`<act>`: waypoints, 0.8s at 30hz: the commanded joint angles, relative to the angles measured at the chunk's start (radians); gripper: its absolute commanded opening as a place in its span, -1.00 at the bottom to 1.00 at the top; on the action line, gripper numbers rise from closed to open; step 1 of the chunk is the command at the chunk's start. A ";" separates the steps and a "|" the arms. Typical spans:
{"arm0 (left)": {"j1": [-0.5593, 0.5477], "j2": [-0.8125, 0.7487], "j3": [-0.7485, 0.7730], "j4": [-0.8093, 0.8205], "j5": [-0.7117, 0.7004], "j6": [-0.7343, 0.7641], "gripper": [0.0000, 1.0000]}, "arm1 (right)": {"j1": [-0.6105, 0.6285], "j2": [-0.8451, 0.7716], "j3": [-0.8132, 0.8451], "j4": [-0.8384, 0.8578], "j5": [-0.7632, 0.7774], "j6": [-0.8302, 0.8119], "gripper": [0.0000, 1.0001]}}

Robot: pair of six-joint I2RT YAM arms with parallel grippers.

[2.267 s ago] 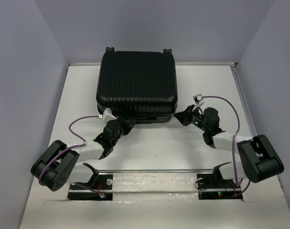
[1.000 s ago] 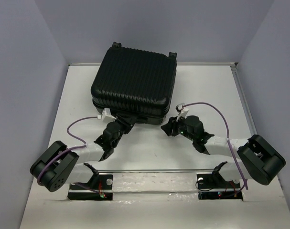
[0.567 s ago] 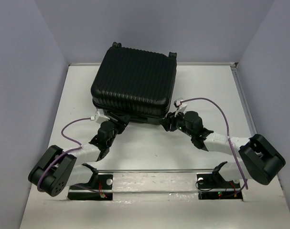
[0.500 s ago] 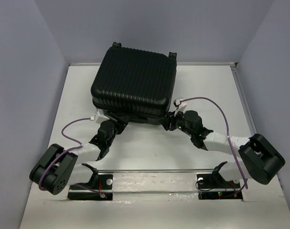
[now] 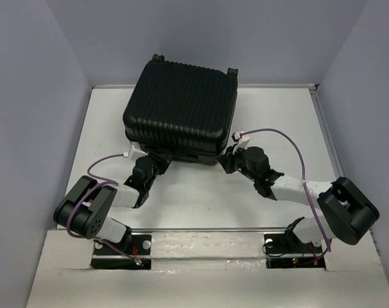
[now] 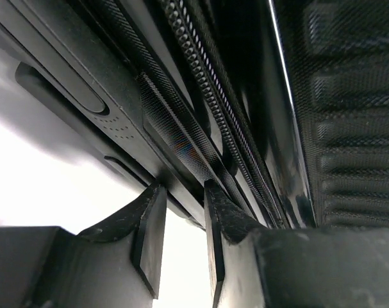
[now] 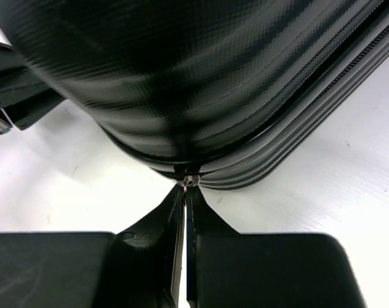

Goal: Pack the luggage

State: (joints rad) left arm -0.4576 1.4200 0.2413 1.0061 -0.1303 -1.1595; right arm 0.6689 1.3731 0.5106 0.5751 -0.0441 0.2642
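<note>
Since a couple of seconds ago the suitcase (image 5: 181,106) has turned slightly, its near left corner now closer to the left edge of the surface (image 5: 284,122). My right tool (image 5: 232,159) has come in from the right side to the case's near right corner. My left arm has folded back toward its base, while my left tool (image 5: 157,164) stays at the middle of the near side of the case. The suitcase lies flat and shut, ribbed shell up, at the middle of the far edge of the surface, with its wheels toward the far wall. My right tool is clenched, its fingers (image 7: 207,221) pressed almost together, and their tips meet on a small metal zip tab (image 7: 189,180) at the seam of the rounded corner. My left tool is closed on the edge of the case: its jaws stand a little apart with bare surface showing through the gap, and the tips are up against the case's rim just below the zipper (image 6: 207,90)
</note>
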 commanded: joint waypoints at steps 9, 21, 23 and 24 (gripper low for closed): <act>-0.044 0.132 0.047 0.186 0.008 0.038 -0.88 | 0.217 -0.030 0.009 0.045 0.150 0.017 -0.86; -0.145 0.189 0.001 0.325 -0.014 -0.028 -0.88 | 0.445 0.247 0.405 -0.148 0.457 0.021 -0.86; -0.154 0.198 -0.002 0.342 -0.011 -0.029 -0.88 | 0.454 0.305 0.466 -0.182 0.446 0.011 -0.86; -0.156 0.197 -0.011 0.348 -0.008 -0.025 -0.88 | 0.463 0.328 0.547 -0.219 0.469 0.004 -0.86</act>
State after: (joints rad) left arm -0.5350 1.5955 0.2382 1.2613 -0.2703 -1.2240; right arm 1.0481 1.6310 0.8558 0.3935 0.5129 0.2516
